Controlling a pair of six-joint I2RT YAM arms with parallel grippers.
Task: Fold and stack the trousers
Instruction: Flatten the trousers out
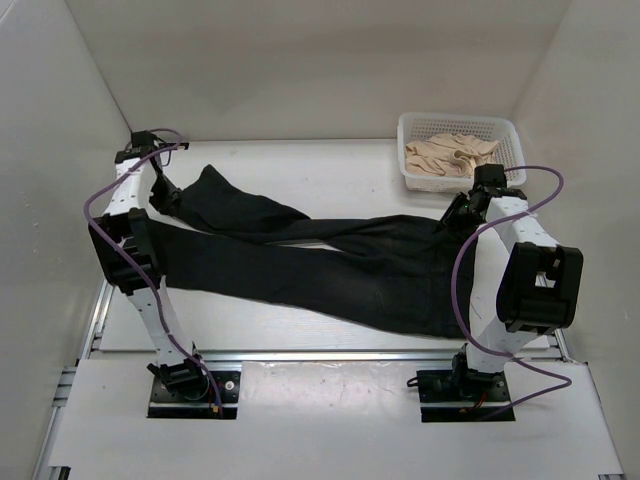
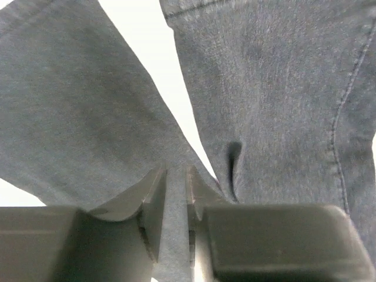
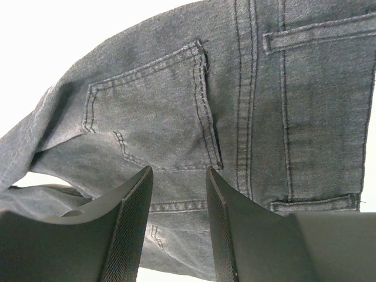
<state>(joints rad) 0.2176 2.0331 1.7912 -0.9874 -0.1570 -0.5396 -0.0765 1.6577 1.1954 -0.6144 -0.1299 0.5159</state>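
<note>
The black trousers (image 1: 330, 265) lie spread across the table, legs to the left and waist to the right. The far leg angles up toward the back left. My left gripper (image 1: 170, 197) is at that far leg's end. In the left wrist view its jaws (image 2: 176, 170) stand close together with the grey-black cloth (image 2: 276, 88) lying unpinched below them. My right gripper (image 1: 458, 215) is at the waist end. In the right wrist view it (image 3: 178, 169) is open over the seat, with the back pocket (image 3: 164, 106) just beyond the fingertips and unpinched denim showing between the fingers.
A white basket (image 1: 510, 135) at the back right holds a beige garment (image 1: 450, 155), close behind the right arm. White walls enclose the table on the left, back and right. The arm bases stand on a rail at the near edge.
</note>
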